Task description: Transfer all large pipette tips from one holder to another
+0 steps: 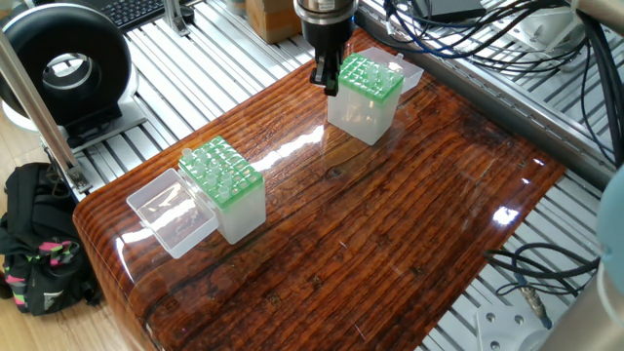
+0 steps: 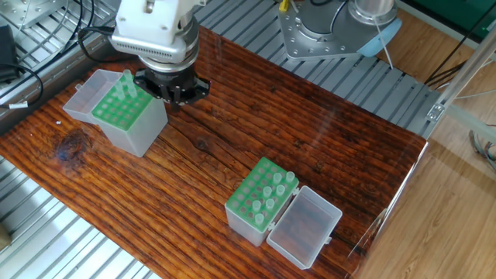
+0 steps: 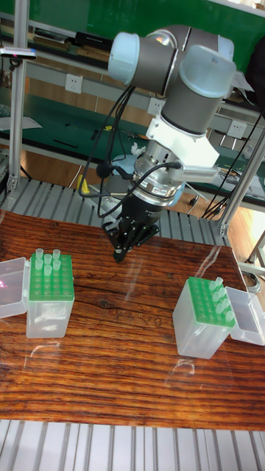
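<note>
Two clear holders with green grids stand on the wooden table. One holder (image 2: 122, 114) (image 1: 364, 86) (image 3: 49, 288) has large pipette tips (image 3: 46, 260) standing along one edge of its grid. The other holder (image 2: 260, 200) (image 1: 224, 181) (image 3: 208, 313) carries several large pipette tips (image 2: 277, 186) too. My gripper (image 2: 172, 101) (image 1: 326, 86) (image 3: 118, 256) hangs close beside the first holder, above the height of its grid. Its fingers taper together to a point and look shut. No tip shows between them.
Each holder has its clear lid (image 2: 84, 91) (image 2: 304, 225) hinged open beside it. Cables (image 1: 468, 29) and aluminium rails border the table. A black round device (image 1: 63, 68) and a dark bag (image 1: 34, 244) sit off the table's edge.
</note>
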Robot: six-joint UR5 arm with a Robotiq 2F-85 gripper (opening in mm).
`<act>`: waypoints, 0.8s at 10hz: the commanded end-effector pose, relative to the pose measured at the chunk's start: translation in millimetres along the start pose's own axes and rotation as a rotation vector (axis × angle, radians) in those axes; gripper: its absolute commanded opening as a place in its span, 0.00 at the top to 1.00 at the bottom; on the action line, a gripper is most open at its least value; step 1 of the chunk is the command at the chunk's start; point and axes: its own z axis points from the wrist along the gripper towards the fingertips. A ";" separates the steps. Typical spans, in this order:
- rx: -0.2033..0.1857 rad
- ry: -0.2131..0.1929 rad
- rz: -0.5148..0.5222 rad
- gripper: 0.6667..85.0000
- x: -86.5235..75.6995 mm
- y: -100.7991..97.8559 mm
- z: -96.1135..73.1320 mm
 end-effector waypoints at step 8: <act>-0.036 -0.183 0.070 1.00 4.5 16.1 13.9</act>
